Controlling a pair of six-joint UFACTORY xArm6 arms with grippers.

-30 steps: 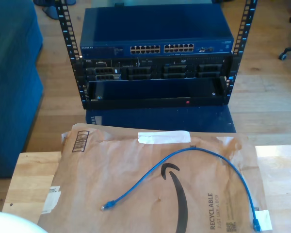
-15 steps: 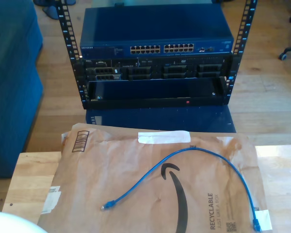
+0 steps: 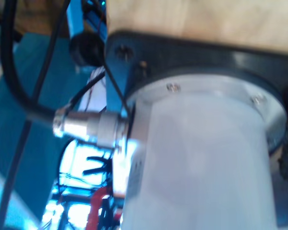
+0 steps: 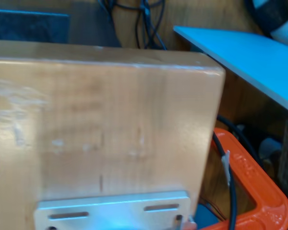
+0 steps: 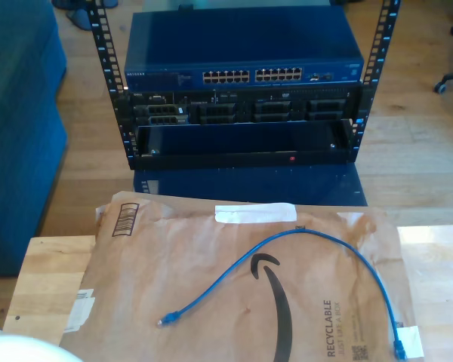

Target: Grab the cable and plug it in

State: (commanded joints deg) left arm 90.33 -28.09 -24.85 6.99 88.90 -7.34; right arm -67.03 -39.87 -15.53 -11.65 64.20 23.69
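Observation:
The cable (image 5: 275, 238) is thin and bright blue, and it lies in a loose arch on a brown paper mailer (image 5: 211, 302) in the exterior view. One plug (image 5: 163, 321) rests near the mailer's middle. The other plug (image 5: 399, 348) lies on a white label at the exterior view's lower right. Nothing touches the cable. Behind the table stands a blue network switch (image 5: 241, 45) with two blocks of ports (image 5: 253, 75) facing the camera.
The mailer covers most of a wooden table (image 5: 45, 279). A rack (image 5: 241, 113) under the switch holds a server and an open bay. A white rounded arm part (image 5: 23, 351) shows at the exterior view's lower left. The first wrist view looks at a white arm column (image 3: 197, 167) with a silver cable connector (image 3: 91, 127). The second wrist view faces a wooden board (image 4: 101, 124) and an orange clamp (image 4: 249, 182).
The white rounded arm part at the exterior view's lower left has moved slightly. The cable has not moved.

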